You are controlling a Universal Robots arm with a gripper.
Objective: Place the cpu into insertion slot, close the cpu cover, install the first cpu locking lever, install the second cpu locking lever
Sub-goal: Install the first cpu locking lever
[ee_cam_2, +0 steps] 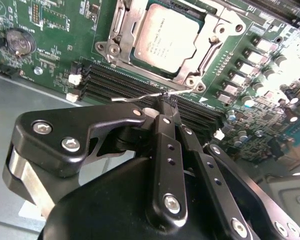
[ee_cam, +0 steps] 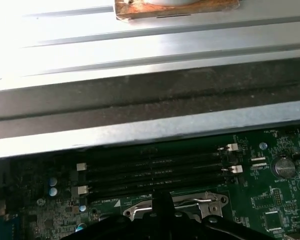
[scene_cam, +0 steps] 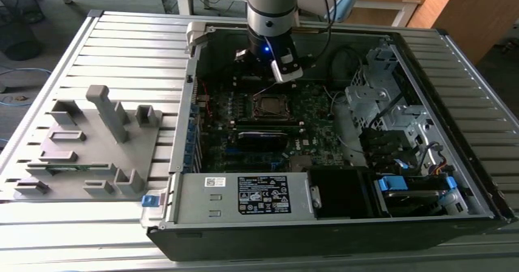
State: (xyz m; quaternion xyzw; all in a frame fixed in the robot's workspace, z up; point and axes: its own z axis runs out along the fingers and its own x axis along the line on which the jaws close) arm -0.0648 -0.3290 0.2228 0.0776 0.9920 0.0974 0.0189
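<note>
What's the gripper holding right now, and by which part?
The gripper appears shut on a thin silvery cpu locking lever, pinching its wire shaft between the fingertips, in from the bent free end, beside the closed cpu cover.

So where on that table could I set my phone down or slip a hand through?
Bare table slats lie beyond the grey fixture, in front of it, and at the exterior view's right of the computer case. Inside the case it is crowded: cables, drive cage, and the gripper down beside the cpu on the motherboard.
</note>
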